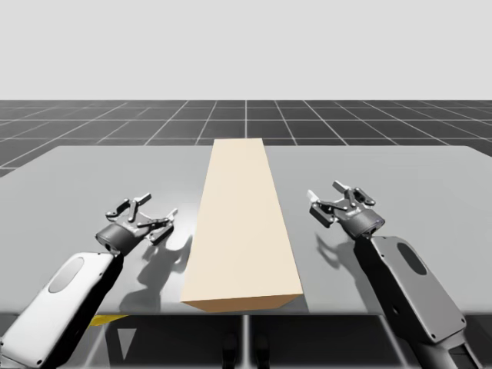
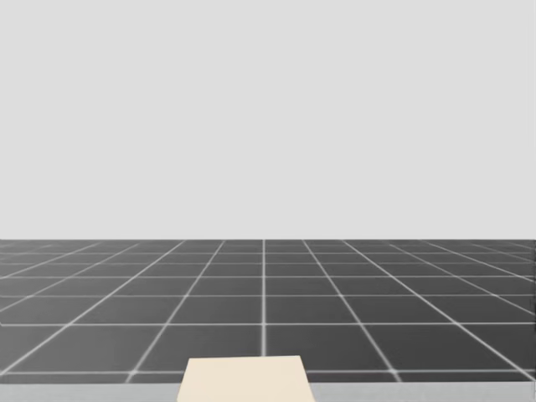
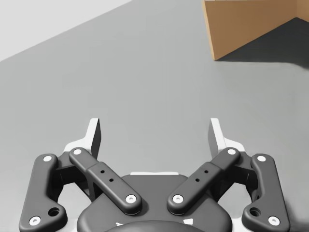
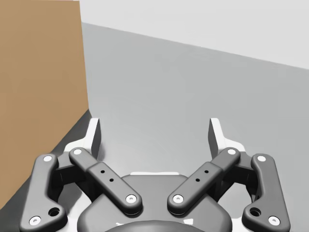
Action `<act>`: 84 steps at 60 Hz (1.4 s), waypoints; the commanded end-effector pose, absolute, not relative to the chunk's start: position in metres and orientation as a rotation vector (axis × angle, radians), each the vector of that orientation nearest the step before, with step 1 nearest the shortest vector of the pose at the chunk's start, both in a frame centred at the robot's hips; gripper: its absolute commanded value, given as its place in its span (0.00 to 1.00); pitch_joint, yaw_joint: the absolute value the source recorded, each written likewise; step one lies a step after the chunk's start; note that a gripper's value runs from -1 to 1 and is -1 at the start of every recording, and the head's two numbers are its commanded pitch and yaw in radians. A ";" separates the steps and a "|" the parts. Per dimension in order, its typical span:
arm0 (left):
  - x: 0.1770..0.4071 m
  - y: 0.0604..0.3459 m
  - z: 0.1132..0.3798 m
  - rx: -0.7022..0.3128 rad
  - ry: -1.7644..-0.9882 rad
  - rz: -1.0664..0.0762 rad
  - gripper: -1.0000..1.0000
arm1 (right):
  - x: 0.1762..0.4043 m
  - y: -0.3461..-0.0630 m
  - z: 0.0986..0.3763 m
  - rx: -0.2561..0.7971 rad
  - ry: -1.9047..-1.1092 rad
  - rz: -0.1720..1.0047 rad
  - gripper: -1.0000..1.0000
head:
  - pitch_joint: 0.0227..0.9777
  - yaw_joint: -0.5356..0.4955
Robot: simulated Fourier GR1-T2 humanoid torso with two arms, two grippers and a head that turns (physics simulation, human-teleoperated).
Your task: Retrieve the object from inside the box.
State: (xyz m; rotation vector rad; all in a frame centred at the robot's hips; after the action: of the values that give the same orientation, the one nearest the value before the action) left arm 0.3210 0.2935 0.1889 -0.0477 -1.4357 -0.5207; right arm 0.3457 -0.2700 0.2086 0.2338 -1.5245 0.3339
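A long cream box point(image 1: 242, 223) lies down the middle of the grey desk point(image 1: 100, 177), running away from me, its near end at the desk's front edge. In the high view its top is one plain closed face, so whatever it holds is hidden. The head view catches a strip of the box's far end point(image 2: 243, 378), cut off by the frame, with dark gridded floor point(image 2: 268, 293) behind.

My left arm point(image 1: 65, 296) and right arm point(image 1: 411, 288) come in on either side of the box, both cut off at the lower edge. The left jaws are spread wide over bare desk, gripping nothing. Ahead of them and off to the side stands a brown corner of the box point(image 3: 241, 24), only partly in frame. The right jaws are also wide open and empty. The box's brown side wall point(image 4: 41, 96) rises close beside one finger point(image 4: 94, 135), and I cannot tell from that view whether they touch. From above they stand apart.
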 end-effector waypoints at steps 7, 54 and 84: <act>0.285 0.244 0.171 -0.252 -1.370 -0.911 0.00 | 0.326 -0.246 0.201 0.373 -1.526 0.620 0.00 | 0.02 0.50; 0.329 0.163 0.170 -0.540 -1.315 -0.861 0.00 | 0.326 -0.247 0.204 0.393 -1.594 0.655 0.00 | 0.03 0.48; 0.367 0.136 0.132 -0.682 -1.158 -0.749 0.09 | 0.326 -0.249 0.205 0.387 -1.599 0.656 0.00 | 0.06 0.48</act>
State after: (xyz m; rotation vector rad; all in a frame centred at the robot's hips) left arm 0.3616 0.1409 0.1462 -0.6619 -1.2121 -0.7876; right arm 0.3257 -0.2480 0.2045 0.3872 -1.5971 0.6555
